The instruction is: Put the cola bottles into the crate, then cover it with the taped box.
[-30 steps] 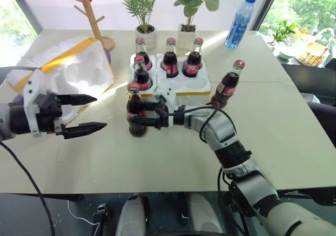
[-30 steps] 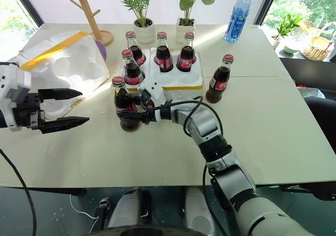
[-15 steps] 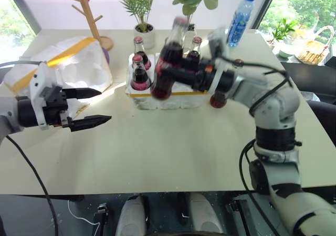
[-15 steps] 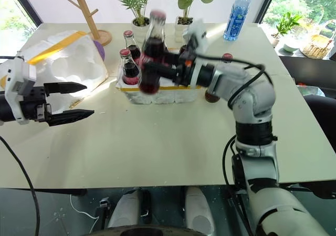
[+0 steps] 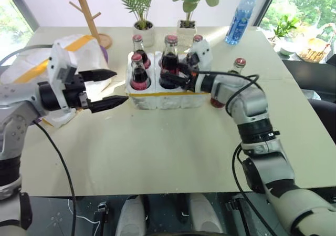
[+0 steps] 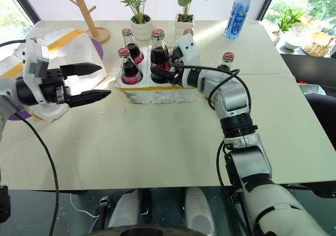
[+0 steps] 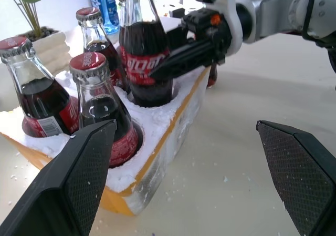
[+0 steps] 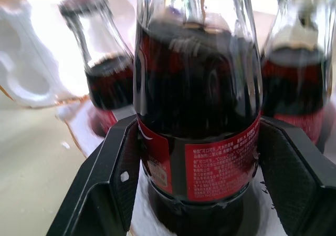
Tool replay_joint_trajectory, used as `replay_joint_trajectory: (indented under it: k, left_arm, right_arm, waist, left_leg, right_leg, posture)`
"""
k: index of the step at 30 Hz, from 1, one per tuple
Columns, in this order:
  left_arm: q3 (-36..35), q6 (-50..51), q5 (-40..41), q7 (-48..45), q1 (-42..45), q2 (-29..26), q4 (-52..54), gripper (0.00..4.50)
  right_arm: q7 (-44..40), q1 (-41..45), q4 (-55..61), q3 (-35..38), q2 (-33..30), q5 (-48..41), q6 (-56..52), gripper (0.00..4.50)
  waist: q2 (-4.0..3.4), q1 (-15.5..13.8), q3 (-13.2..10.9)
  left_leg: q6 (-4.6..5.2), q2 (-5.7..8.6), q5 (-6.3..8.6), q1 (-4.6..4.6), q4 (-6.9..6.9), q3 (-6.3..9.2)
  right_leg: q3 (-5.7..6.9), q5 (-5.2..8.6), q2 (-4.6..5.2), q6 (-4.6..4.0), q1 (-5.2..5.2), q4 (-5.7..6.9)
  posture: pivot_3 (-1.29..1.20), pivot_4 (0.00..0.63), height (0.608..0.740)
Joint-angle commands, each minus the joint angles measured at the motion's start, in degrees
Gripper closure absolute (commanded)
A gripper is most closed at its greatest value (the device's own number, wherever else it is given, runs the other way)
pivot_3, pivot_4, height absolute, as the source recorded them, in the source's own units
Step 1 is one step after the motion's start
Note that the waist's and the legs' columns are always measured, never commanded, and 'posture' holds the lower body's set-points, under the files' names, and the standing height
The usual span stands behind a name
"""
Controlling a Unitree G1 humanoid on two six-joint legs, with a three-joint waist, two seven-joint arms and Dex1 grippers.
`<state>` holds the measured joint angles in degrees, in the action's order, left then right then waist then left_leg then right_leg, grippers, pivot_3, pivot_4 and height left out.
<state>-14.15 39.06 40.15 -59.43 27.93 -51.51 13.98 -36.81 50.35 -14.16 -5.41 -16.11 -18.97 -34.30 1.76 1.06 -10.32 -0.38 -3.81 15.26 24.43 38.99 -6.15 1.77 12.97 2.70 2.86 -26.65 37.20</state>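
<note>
The crate (image 5: 169, 98) stands mid-table with several cola bottles upright in its holes, among them one at the back left (image 5: 138, 45) and one at the front left (image 5: 139, 74). My right gripper (image 5: 168, 80) is shut on a cola bottle (image 8: 197, 120) whose base sits in the front middle hole (image 7: 149, 96). Another cola bottle (image 5: 237, 68) stands on the table right of the crate, partly behind my right arm. Left of the crate my left gripper (image 5: 121, 86) hangs open and holds nothing. The taped box (image 5: 79, 57) lies at the left behind it.
A blue-capped water bottle (image 5: 237, 16) stands at the back right. Two potted plants (image 5: 142, 15) and a wooden peg stand (image 5: 89, 10) line the back edge behind the crate. Bare tabletop (image 5: 173, 146) stretches in front of the crate.
My right gripper lifted the cola bottle from the table in front of the crate, swung it up and set it into the front middle hole. My left gripper moved right, closer to the crate.
</note>
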Motion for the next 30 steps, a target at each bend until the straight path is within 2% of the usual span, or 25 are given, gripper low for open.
replay_joint_trajectory:
  k: [1, 2, 3, 4, 5, 7, 11, 16, 18, 20, 25, 30]
  left_arm:
    - [0.19, -1.21, -0.13, 0.45, 1.99, 0.32, -0.10, 0.00]
    - [0.39, -1.20, -0.15, 0.43, 2.27, 0.49, -0.22, 0.00]
    - [0.70, -1.16, -0.10, 0.32, 2.59, 0.68, -0.27, 0.00]
    - [0.99, -1.06, 0.02, 0.23, 2.87, 0.84, -0.28, 0.00]
    - [1.26, -0.93, 0.17, 0.16, 3.12, 0.99, -0.26, 0.00]
    - [1.74, -0.55, 0.69, 0.13, 3.62, 1.51, -0.13, 0.00]
    - [3.55, 0.93, 2.41, 0.64, 4.61, 4.25, 1.39, 0.00]
    - [6.70, 0.25, 2.16, 0.81, 5.92, 7.85, 1.41, 0.00]
    - [8.47, -0.36, 1.65, 0.74, 7.19, 9.68, 0.66, 0.00]
    - [10.19, -1.14, 0.76, 0.45, 8.41, 11.11, 0.07, 0.00]
    - [12.73, -2.43, -0.68, -0.27, 11.93, 13.85, -1.82, 0.00]
    - [13.96, -2.72, -1.46, -1.14, 13.87, 15.03, -2.75, 0.00]
  right_arm:
    - [0.90, 0.32, -0.87, -0.03, 0.96, 1.90, 3.15, 1.36]
    - [1.18, 0.22, -1.30, 0.03, 1.00, 2.29, 3.04, 0.84]
    - [1.40, 0.18, -1.32, 0.29, 0.94, 2.55, 3.06, 0.56]
    - [1.60, 0.17, -1.03, 0.70, 0.81, 2.57, 2.87, 0.08]
    - [1.70, 0.15, -0.32, 1.19, 0.55, 2.34, 2.45, 0.04]
    - [1.70, -0.13, 2.24, 2.41, -0.31, 1.30, 0.99, 0.04]
    - [1.19, -3.42, 17.16, 7.31, -5.95, -4.17, -8.18, 0.04]
    - [2.51, -9.55, 35.62, 16.97, -12.93, -17.05, -26.28, 0.04]
    - [1.03, -14.54, 41.87, 22.97, -17.01, -24.62, -34.00, 0.04]
    - [0.91, -19.43, 45.59, 27.43, -20.47, -28.10, -37.48, 0.04]
    - [6.65, -27.49, 46.63, 32.46, -23.88, -25.03, -36.58, 0.04]
    - [13.06, -29.74, 42.32, 28.12, -22.00, -16.31, -27.49, 0.04]
  waist:
    - [0.00, -0.02, 0.00]
    - [0.00, -0.03, 0.00]
    - [0.01, -0.03, 0.01]
    - [0.02, -0.03, 0.01]
    - [0.02, -0.04, 0.01]
    - [0.01, -0.05, 0.01]
    - [0.00, -0.83, 0.00]
    - [0.02, -0.52, 0.02]
    - [0.03, -0.58, 0.02]
    - [0.03, -0.66, 0.03]
    - [0.04, -0.23, 0.03]
    - [0.02, -0.17, 0.04]
  left_leg:
    - [-0.01, 0.00, -0.01, -0.02, 0.01, 0.00]
    - [-0.03, 0.00, -0.02, -0.03, 0.01, 0.02]
    - [-0.05, 0.00, -0.03, -0.04, 0.01, 0.04]
    - [-0.05, 0.00, -0.03, -0.10, 0.01, 0.05]
    - [-0.05, 0.00, -0.03, -0.16, 0.02, 0.06]
    - [-0.05, 0.00, -0.03, -0.16, 0.02, 0.05]
    - [-0.06, 0.01, -0.04, -0.05, 0.05, 0.13]
    - [-0.05, 0.02, -0.03, -0.14, 0.09, 0.15]
    - [-0.05, 0.01, -0.03, -0.22, 0.09, 0.18]
    - [-0.05, 0.02, -0.03, -0.22, 0.08, 0.24]
    - [-0.04, 0.07, -0.02, -0.31, 0.09, 0.19]
    - [-0.03, 0.07, -0.02, -0.38, 0.08, 0.23]
  right_leg:
    - [0.00, 0.00, -0.01, 0.00, 0.01, 0.02]
    - [0.01, 0.00, -0.02, 0.00, 0.02, 0.04]
    - [0.01, 0.00, -0.02, 0.00, 0.02, 0.05]
    - [0.01, 0.00, -0.03, 0.00, 0.09, 0.05]
    - [0.03, 0.00, -0.02, 0.00, 0.16, 0.04]
    - [0.03, 0.00, -0.02, 0.00, 0.16, 0.04]
    - [0.08, 0.00, 0.02, 0.00, 0.15, 0.02]
    - [0.10, -0.01, 0.03, 0.02, 0.26, 0.00]
    - [0.10, 0.00, -0.02, 0.01, 0.31, 0.02]
    - [0.13, 0.00, -0.02, 0.00, 0.37, 0.00]
    - [0.02, 0.00, -0.02, 0.00, 0.40, -0.04]
    - [-0.05, 0.00, -0.13, 0.00, 0.41, -0.01]
  posture:
    - [0.00, 0.150, 0.740]
    - [0.00, 0.150, 0.740]
    - [0.00, 0.150, 0.740]
    - [0.00, 0.150, 0.740]
    - [0.00, 0.150, 0.740]
    - [0.00, 0.150, 0.740]
    - [0.00, 0.150, 0.740]
    - [0.00, 0.150, 0.740]
    - [0.00, 0.150, 0.740]
    - [0.00, 0.150, 0.740]
    - [0.00, 0.150, 0.740]
    - [0.00, 0.150, 0.740]
